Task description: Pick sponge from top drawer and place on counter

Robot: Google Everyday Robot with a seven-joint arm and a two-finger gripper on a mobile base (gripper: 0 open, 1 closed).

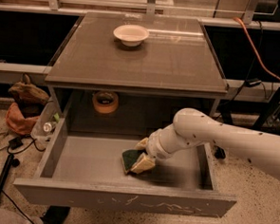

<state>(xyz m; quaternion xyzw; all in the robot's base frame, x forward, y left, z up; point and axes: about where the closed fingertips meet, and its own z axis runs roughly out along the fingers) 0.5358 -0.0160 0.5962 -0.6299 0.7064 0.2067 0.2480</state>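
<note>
Sponge (128, 157) within gripper (139, 154), in top drawer (125, 198)

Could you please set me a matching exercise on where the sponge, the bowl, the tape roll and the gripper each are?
Things:
1. sponge
2. white bowl
3. tape roll
4. gripper

Places:
A. on the counter, near its far edge
B. down in the top drawer, at the end of the white arm
C. in the top drawer, dark green face showing
D. tan, in the shadow under the counter's front edge

Pairs: 1-C, 2-A, 3-D, 4-B
</note>
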